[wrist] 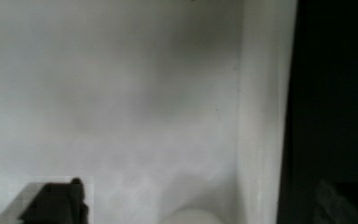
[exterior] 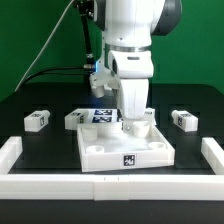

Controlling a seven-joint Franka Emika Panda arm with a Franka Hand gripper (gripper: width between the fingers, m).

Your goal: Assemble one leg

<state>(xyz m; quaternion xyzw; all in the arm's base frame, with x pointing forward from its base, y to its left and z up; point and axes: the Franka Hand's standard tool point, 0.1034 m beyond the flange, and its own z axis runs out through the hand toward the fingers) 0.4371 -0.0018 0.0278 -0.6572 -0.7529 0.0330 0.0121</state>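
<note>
The large white tray-shaped piece (exterior: 110, 150) lies at the middle of the table. A round white socket sits at its far corner towards the exterior view's right. My gripper (exterior: 135, 115) hangs straight over the piece's far wall, its fingertips hidden by the hand. In the wrist view one dark finger (wrist: 51, 202) shows far out to the side, with a gap to a pale rounded shape (wrist: 211, 212) that is too blurred to name. The jaws look spread and open. Three legs lie loose on the table, two (exterior: 38, 120) (exterior: 75, 120) at the exterior view's left and one (exterior: 183, 120) at its right.
The marker board (exterior: 100, 113) lies behind the tray-shaped piece. White rails run along the exterior view's left (exterior: 10, 155), its right (exterior: 213, 155) and the front (exterior: 110, 187). A green wall and cables stand behind. In the wrist view a blurred white surface (wrist: 140, 100) fills the left and middle, with the black table at the right.
</note>
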